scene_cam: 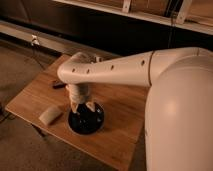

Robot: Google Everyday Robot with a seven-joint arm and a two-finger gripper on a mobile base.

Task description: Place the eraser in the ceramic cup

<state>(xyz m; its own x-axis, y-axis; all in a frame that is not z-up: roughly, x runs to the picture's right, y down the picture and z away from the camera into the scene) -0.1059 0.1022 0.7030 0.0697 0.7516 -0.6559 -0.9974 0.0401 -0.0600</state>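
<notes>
My gripper [83, 106] hangs over the ceramic cup [93, 123], jaws apart, seemingly empty. The eraser [50, 115] lies beside it toward the left corner of the surface [117, 107], long axis pointing cupward.

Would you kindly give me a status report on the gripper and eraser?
Gripper open, low over the ceramic cup. Eraser on the table beside the cup, not touching it, not gripped. Nothing lies between eraser and cup.

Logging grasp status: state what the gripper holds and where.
Nothing: the gripper hangs open above the black glossy ceramic cup; the off-white oblong eraser lies on the wooden table.
</notes>
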